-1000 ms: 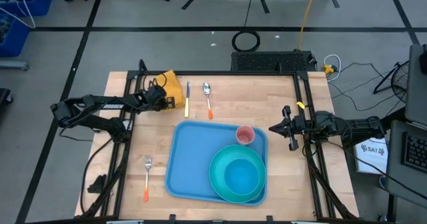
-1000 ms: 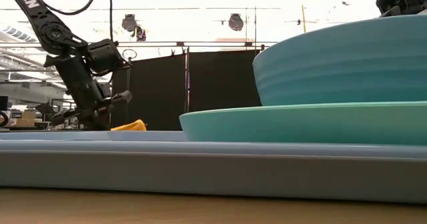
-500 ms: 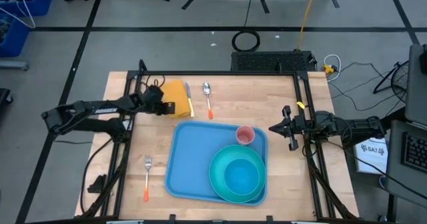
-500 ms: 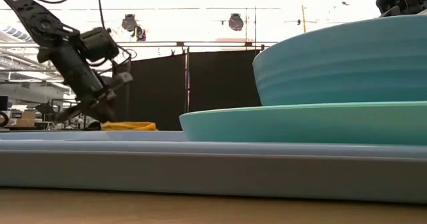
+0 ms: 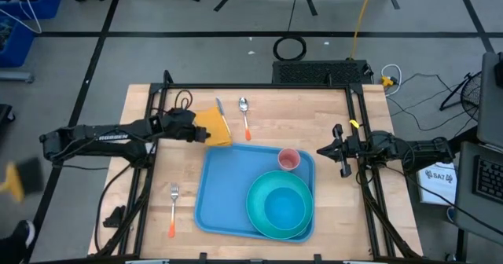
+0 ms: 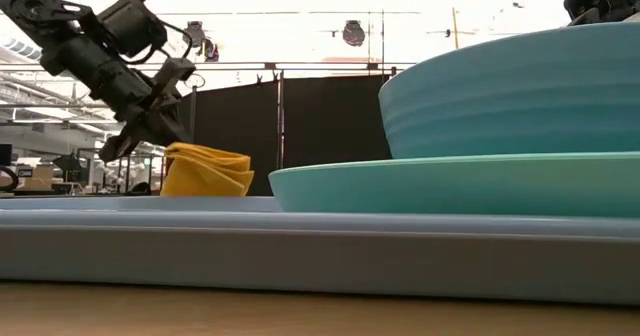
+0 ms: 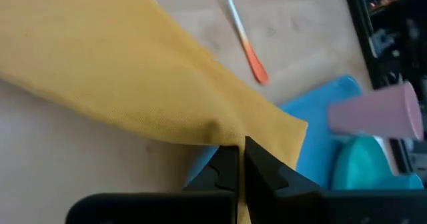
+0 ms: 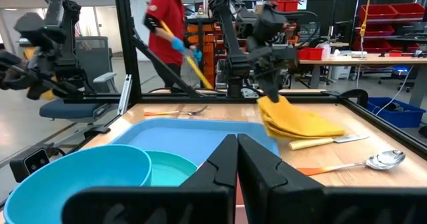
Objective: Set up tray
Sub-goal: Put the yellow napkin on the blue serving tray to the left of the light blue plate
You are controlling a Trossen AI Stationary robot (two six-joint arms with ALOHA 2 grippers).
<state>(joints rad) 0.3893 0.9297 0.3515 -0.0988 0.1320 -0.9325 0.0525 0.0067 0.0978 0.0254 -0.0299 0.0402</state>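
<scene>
Blue tray (image 5: 224,185), turquoise plate (image 5: 259,217), yellow cloth (image 5: 214,126), pink cup (image 5: 288,159).

Bright overhead light (low view backlit), left wrist view blurred.

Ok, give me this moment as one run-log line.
left gripper: shut on yellow napkin, lifted | right gripper: shut, idle right of tray | on tray: plate, bowl, pink cup

The tray (image 5: 228,185) has bare room left of the plate (image 5: 280,206) and cup (image 5: 288,159).
</scene>
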